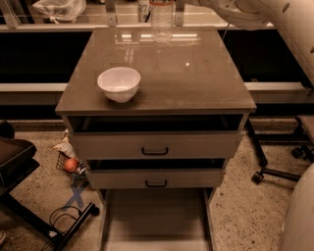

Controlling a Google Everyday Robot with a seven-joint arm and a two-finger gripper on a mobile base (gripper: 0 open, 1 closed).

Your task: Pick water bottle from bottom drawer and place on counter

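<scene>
We see the water bottle, clear and ribbed, upright at the far edge of the glossy grey-brown table, beyond the round white bowl. Below the bowl, the flat-floored bottom drawer stands open. The smooth white arm passes beyond and right of the bowl. Its gripper lies outside the view, so we cannot tell its state.
</scene>
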